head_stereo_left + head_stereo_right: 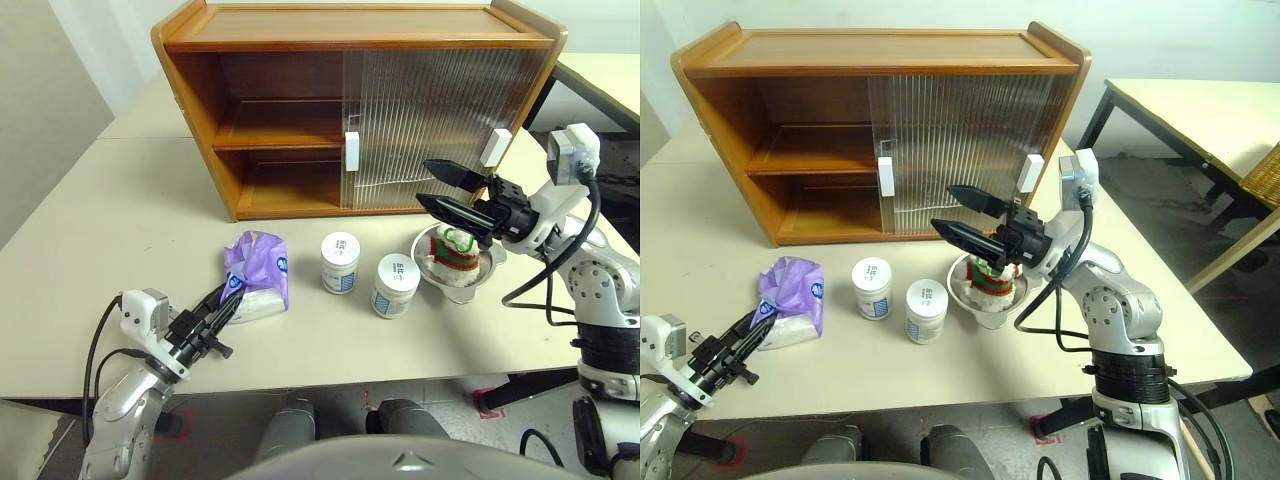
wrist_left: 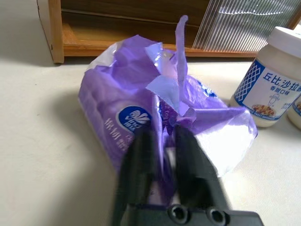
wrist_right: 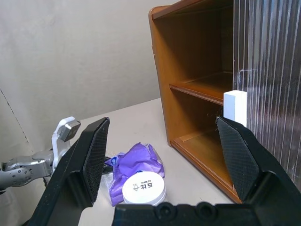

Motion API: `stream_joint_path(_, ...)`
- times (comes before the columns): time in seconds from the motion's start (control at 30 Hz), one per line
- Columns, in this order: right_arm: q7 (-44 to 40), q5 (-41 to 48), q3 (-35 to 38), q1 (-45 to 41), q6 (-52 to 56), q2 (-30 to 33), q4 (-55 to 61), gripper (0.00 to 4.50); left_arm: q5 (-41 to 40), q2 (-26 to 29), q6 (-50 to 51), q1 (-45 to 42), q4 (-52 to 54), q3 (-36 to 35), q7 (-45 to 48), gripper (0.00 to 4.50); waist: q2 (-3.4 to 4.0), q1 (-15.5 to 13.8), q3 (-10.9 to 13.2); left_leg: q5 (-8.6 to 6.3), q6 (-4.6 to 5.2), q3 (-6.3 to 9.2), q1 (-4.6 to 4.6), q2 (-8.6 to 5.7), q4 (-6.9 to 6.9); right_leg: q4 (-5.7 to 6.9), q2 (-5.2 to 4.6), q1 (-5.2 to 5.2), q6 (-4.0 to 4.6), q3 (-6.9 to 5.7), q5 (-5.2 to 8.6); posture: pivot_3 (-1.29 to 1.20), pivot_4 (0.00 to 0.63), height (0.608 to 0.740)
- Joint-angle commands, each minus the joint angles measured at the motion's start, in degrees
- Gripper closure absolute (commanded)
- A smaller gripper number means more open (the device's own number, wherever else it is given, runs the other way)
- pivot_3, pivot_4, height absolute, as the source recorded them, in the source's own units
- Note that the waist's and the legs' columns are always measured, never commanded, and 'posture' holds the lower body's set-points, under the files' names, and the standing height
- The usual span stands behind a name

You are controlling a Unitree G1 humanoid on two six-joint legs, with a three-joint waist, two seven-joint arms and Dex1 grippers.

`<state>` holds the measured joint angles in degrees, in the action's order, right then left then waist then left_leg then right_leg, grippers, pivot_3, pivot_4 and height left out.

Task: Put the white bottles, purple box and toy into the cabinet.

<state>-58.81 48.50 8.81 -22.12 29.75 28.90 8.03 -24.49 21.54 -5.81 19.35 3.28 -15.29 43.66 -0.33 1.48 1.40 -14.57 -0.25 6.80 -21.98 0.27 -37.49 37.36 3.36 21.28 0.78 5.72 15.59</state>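
The left gripper (image 1: 222, 305) has its fingers (image 2: 141, 155) pinched nearly together on a fold of plastic at the near end of the purple box (image 1: 256, 272), which lies on the bench (image 1: 120, 250) at about 7 o'clock from the cabinet (image 1: 350, 110). The right gripper (image 1: 445, 190) hangs with its fingers spread wide and nothing between them, above the toy (image 1: 457, 250) that sits in a metal bowl (image 1: 488, 272).

The grip looks thin: it has loose wrapper rather than the body of the pack. On lifting, the film could slip out or tear, or the pack could swing and sag below the fingers. A hanging pack may then catch the cabinet's bottom lip on the way in.

The two white bottles (image 1: 340, 262) (image 1: 395, 285) stand just beside each other at 3 o'clock of the box, the nearer one close to its wrapper. A sideways swing of the pack could knock that bottle over and send it rolling toward the bench's near edge.

Room to move is good at 12 o'clock of the box: bare bench runs up to the cabinet, whose left half stands open on both shelves. The ribbed sliding doors (image 1: 430, 125) cover the right half, so only the left opening is usable, and the door edge with its white handle (image 1: 351, 152) marks the limit at 3 o'clock. The box lies well apart from the bench's near edge at 6 o'clock, though the left gripper reaches in over it.
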Motion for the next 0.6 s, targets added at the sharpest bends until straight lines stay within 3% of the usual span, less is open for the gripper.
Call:
stream_joint_path(0.03,0.0,0.0,0.2,0.0,-0.1,-0.3,0.5,0.0,-0.1,0.9,0.3,0.9,-1.8,-0.1,1.0,4.48,0.0,0.0,0.0,0.0,-0.01,0.0,0.0,0.0,0.03,0.0,0.0,0.01,0.02,0.01,0.01,-0.04,0.051,0.74)
stream_joint_path(0.27,-0.4,-0.3,-0.1,-0.6,-0.4,-0.8,-0.3,0.0,-4.0,3.8,5.9,-0.7,5.0,-0.6,0.6,4.48,-0.05,0.0,0.0,0.0,-0.02,-0.01,-0.01,0.0,0.32,0.0,0.0,0.15,0.17,0.01,0.07,-0.04,0.05,0.74)
stream_joint_path(0.6,-0.7,-0.9,-0.6,-0.8,-1.2,-1.5,-0.9,0.0,-11.4,8.9,22.0,-14.0,18.2,-1.6,-7.9,4.48,-0.14,-0.2,0.1,0.11,0.02,-0.13,0.13,-0.05,0.38,-0.04,0.05,-0.05,0.06,0.0,-0.15,-0.03,0.043,0.74)
